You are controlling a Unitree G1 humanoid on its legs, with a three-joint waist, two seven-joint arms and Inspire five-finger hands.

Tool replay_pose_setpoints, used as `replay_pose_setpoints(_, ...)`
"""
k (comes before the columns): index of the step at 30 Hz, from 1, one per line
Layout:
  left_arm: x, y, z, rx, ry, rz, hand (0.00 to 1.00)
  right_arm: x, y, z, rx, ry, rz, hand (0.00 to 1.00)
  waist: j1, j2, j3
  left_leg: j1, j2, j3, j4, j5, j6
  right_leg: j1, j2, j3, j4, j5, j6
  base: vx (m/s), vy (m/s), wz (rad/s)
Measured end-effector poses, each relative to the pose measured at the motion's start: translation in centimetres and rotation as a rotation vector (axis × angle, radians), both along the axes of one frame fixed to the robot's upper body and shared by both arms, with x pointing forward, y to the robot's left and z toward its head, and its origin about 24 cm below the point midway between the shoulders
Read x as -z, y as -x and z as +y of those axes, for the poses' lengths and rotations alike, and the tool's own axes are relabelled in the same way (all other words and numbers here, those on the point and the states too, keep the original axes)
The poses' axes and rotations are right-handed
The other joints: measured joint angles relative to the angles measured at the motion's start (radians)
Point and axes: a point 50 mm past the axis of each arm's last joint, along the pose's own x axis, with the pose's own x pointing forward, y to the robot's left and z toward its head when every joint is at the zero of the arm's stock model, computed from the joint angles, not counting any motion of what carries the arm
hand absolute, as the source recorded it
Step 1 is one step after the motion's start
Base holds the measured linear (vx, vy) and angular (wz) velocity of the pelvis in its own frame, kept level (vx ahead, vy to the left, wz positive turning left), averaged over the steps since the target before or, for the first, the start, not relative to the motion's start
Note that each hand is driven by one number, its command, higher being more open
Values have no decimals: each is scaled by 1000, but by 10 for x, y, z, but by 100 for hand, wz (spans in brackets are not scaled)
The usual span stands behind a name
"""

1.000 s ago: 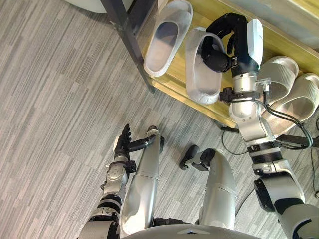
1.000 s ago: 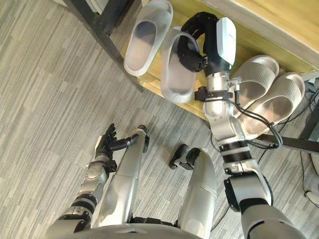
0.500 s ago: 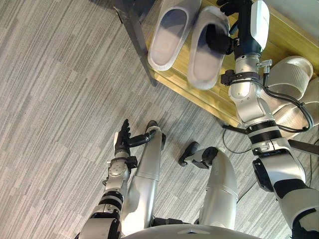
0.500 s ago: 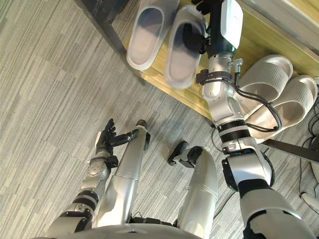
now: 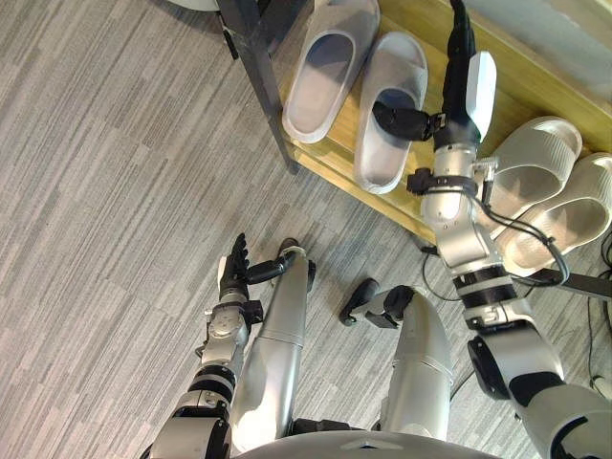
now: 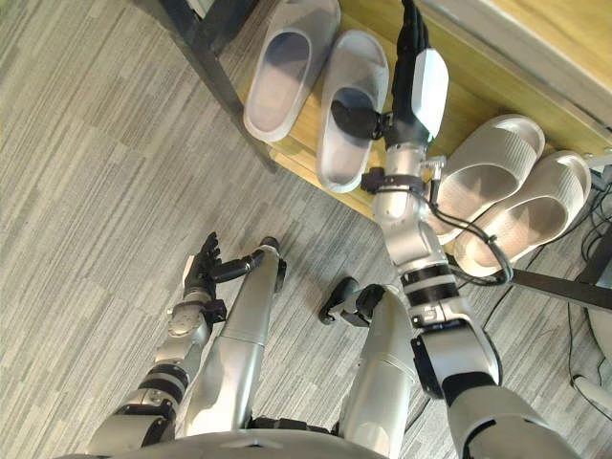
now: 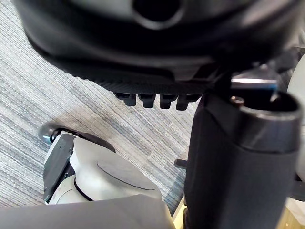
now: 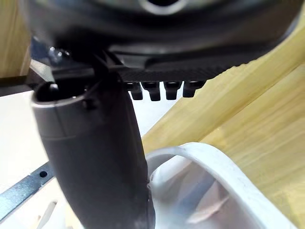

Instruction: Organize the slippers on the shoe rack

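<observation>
Released since a second ago, the white foam slipper is laid flat on the light wooden shoe rack shelf, just beside the matching white slipper at its 9 o'clock. The right hand is spread, fingers straight, thumb touching the slipper's strap. The left hand is spread at 7 o'clock.

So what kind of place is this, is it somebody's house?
Probably an entryway, in a home or somewhere set up like one. A wooden shoe rack holds a white pair of slippers, another pale pair lies nearby, and the floor is grey striped carpet.
</observation>
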Motion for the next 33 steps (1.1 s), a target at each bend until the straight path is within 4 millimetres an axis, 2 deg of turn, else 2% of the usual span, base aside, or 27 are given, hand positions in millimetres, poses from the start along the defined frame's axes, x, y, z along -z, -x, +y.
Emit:
replay_pose_setpoints(11,5,5,7,-14,-18,33,100,29,29,11,-44,-103,23,100,-5,-6,-4,47,25,15,-30,0,-1,37,21,5,-33,3,-4,14,30,-4)
replay_pose_setpoints(14,8,9,10,-28,-14,53,100,43,42,13,-52,-189,42,100,-8,-10,-6,64,29,23,-42,0,0,48,23,10,-41,3,-3,2,42,-3)
replay_pose_setpoints(17,10,12,13,-42,-13,60,100,60,57,21,-128,-374,81,100,-13,-11,-7,71,40,25,-47,-3,-2,54,37,11,-52,5,1,-1,39,-9)
replay_pose_setpoints(20,11,13,13,-43,-13,67,100,81,65,26,-230,-605,167,100,-15,-11,-7,89,43,30,-54,-3,-3,65,39,16,-57,6,-1,-3,38,-4)
replay_pose_setpoints(24,14,17,17,-63,-8,81,100,104,72,32,-325,-767,258,100,-15,-17,-11,116,56,38,-65,-7,-5,88,51,21,-73,9,2,-1,41,-8)
replay_pose_setpoints(33,18,21,20,-88,-9,104,100,119,72,46,-499,-929,326,100,-24,-22,-18,153,58,40,-92,-7,-5,124,53,16,-99,13,-3,12,31,0)
